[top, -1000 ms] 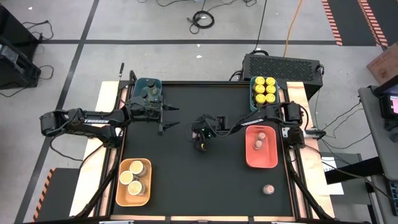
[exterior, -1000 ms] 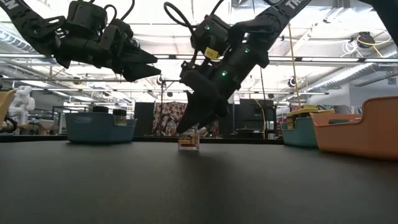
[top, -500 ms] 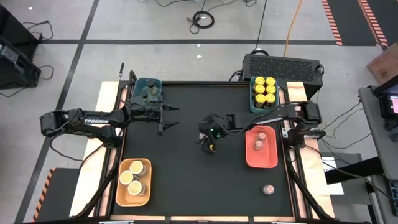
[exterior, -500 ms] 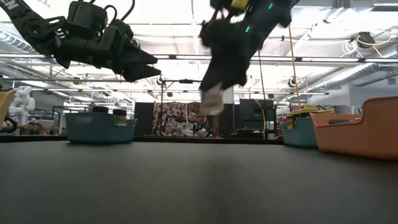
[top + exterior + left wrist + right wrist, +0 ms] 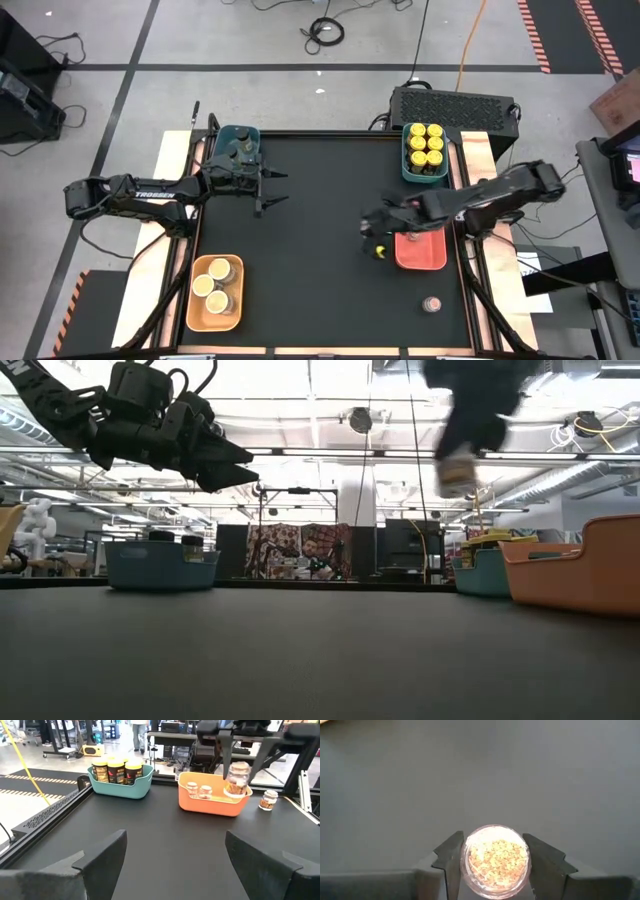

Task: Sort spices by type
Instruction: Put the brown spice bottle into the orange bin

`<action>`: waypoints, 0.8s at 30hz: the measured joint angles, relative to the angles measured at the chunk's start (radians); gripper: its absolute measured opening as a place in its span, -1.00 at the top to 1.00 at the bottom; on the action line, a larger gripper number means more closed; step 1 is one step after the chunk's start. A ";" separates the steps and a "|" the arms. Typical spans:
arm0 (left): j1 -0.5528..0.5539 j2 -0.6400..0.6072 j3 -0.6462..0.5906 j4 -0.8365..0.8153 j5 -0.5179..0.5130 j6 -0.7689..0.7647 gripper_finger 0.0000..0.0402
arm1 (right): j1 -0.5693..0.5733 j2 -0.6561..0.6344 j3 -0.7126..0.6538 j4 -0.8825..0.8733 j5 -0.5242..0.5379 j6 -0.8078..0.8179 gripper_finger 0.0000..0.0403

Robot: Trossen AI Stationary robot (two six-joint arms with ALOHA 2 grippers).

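My right gripper [image 5: 378, 240] is shut on a tiny pinkish-lidded spice jar [image 5: 495, 862] and hangs in the air just left of the red tray [image 5: 437, 260]. The low view shows that jar [image 5: 456, 470] high above the table. The red tray holds two more pinkish-lidded jars [image 5: 418, 224], and another [image 5: 432, 304] stands loose on the table near it. My left gripper [image 5: 272, 190] is open and hovers beside the teal tray of dark-lidded jars [image 5: 238, 145]. Yellow-lidded jars [image 5: 425, 143] fill the far-right teal tray, and tan-lidded jars [image 5: 215, 285] sit in the tan tray. My right gripper pinches the tiny jar by its round side wall [image 5: 466, 862], one finger [image 5: 451, 862] on each side. The fingers come from above, pointing down. The jar is lifted clear of the table and seen end-on, with flakes showing inside.
Four trays stand near the table's corners: the teal tray [image 5: 222, 135] far left, the teal tray [image 5: 405, 160] far right, the red one on the right, the tan tray [image 5: 192, 310] near left. The black mat [image 5: 310, 280] lies bare between them.
My right gripper has lifted the tiny jar off the middle of the table, raised it high, and carried it toward the table's right and near side, up to the red tray's left edge. The left arm has kept still.
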 joint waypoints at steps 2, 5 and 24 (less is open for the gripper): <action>-0.001 0.000 0.000 0.000 0.000 0.000 -0.70 | 0.035 -0.064 -0.071 -0.009 0.020 0.102 0.18; -0.001 0.000 0.000 0.000 0.000 0.000 -0.70 | 0.093 -0.153 -0.175 -0.016 0.046 0.248 0.17; -0.001 0.000 0.000 0.001 0.000 -0.001 -0.70 | 0.315 -0.327 -0.376 -0.223 0.097 0.721 0.17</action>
